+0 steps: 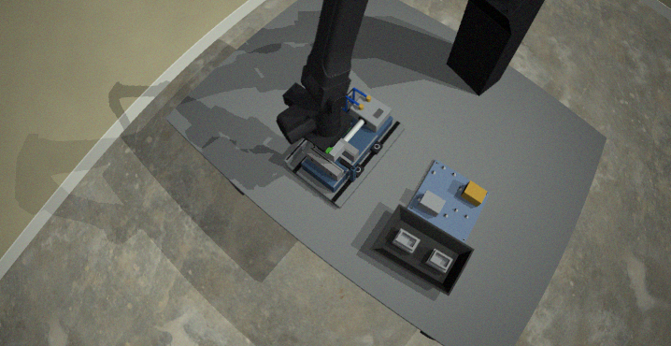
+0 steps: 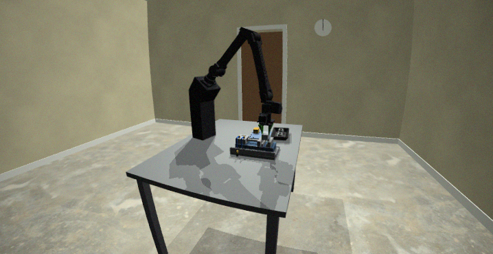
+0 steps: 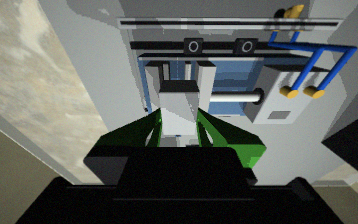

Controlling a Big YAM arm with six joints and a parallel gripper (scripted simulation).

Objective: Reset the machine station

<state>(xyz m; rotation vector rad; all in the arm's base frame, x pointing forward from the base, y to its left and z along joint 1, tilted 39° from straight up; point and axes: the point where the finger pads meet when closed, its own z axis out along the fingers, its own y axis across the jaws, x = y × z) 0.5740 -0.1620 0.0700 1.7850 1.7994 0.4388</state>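
My gripper (image 3: pixel 179 112) with green fingers is shut on a plain gray aluminum blank (image 3: pixel 178 106). It holds the blank low in the gap between the jaws of the blue vise. The moving jaw (image 3: pixel 207 85) with its white rod is just right of the blank in the wrist view. The fixed jaw (image 1: pixel 323 165) lies on the other side. I cannot tell if the blank touches the bars or the work stop. In the overhead view the arm hides most of the blank. The black outfeed tray (image 1: pixel 421 249) holds two pocketed parts (image 1: pixel 406 240) (image 1: pixel 439 260), pocket up.
The infeed plate (image 1: pixel 448 197) with pins carries a gray blank (image 1: pixel 431 202) and a yellow brass blank (image 1: pixel 474 192). Blue hoses (image 1: pixel 355 98) stand at the vise's cylinder end. The arm's black base (image 1: pixel 497 24) stands at the table's back.
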